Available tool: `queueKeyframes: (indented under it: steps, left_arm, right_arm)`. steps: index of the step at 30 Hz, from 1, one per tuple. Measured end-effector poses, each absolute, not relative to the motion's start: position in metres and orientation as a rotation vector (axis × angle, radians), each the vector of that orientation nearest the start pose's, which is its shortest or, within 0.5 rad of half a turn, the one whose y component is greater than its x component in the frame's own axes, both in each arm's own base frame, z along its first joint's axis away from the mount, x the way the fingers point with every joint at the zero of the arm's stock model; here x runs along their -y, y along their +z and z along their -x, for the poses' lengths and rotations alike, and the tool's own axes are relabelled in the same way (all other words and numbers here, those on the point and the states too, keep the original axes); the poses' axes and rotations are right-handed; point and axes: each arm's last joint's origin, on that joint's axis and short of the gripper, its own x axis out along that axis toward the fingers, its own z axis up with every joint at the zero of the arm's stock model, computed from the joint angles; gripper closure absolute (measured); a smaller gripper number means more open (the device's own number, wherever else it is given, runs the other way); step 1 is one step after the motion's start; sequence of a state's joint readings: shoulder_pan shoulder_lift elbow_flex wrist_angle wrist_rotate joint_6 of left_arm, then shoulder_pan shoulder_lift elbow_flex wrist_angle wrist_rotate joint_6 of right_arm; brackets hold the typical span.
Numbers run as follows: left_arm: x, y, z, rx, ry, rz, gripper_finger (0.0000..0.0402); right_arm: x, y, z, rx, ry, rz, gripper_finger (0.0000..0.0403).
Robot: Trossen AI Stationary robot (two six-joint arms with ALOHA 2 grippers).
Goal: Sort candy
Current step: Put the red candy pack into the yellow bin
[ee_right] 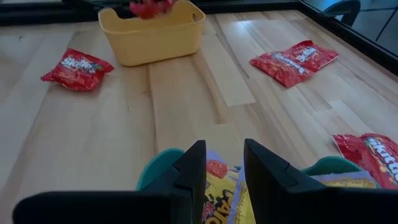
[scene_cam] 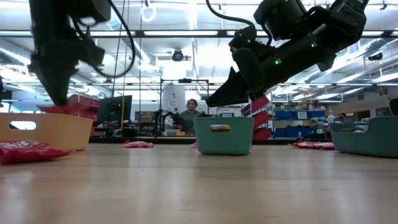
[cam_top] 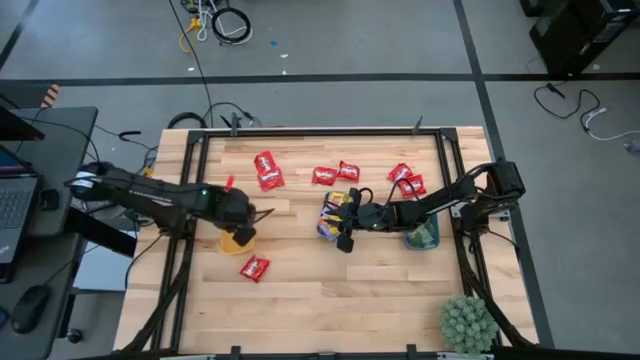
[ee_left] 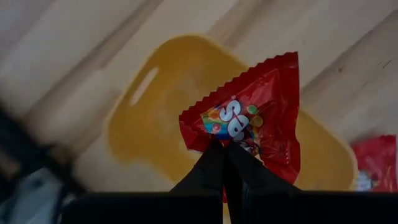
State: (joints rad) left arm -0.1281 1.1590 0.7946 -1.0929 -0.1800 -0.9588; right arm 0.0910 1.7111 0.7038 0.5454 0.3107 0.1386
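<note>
Above yellow tray (ee_left: 155, 118), left hand (ee_left: 222, 149) pinched shut on red candy packet (ee_left: 261, 118)

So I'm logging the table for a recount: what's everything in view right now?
red candy packets: seven, red, loose on the table
held red packet: one, red, above the yellow tray
yellow candy packets: several, yellow-purple, in a teal tray
yellow tray: one, table's left
teal trays: two, centre and right
plant: one, green, near right corner
person: one, in the room behind
left gripper: shut on the held red packet
right gripper: open, over the yellow candy packets
</note>
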Motion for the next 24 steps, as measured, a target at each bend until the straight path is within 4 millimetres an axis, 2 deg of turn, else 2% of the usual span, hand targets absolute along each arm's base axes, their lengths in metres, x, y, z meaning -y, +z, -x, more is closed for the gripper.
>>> queueKeyframes:
  steps: [4, 8, 17, 21, 24]
  left_arm:
    - [0.004, 0.199, -0.177, -1.239, 0.693, 0.580, 0.0401]
    - [-0.010, 0.188, -0.182, -1.170, 0.688, 0.588, 0.0401]
    - [-0.030, 0.191, -0.186, -1.109, 0.695, 0.558, 0.0401]
    - [-0.030, 0.190, -0.186, -1.121, 0.664, 0.608, 0.0398]
    - [-0.028, 0.190, -0.186, -1.138, 0.633, 0.640, 0.0381]
  right_arm:
    - [-0.021, 0.147, -0.323, -0.440, -0.247, -0.042, 0.0307]
    - [-0.021, 0.147, -0.323, -0.443, -0.247, -0.041, 0.0309]
    - [-0.020, 0.147, -0.321, -0.464, -0.248, -0.038, 0.0309]
    - [-0.020, 0.150, -0.320, -0.462, -0.248, -0.038, 0.0306]
    - [-0.020, 0.151, -0.319, -0.461, -0.251, -0.052, 0.0301]
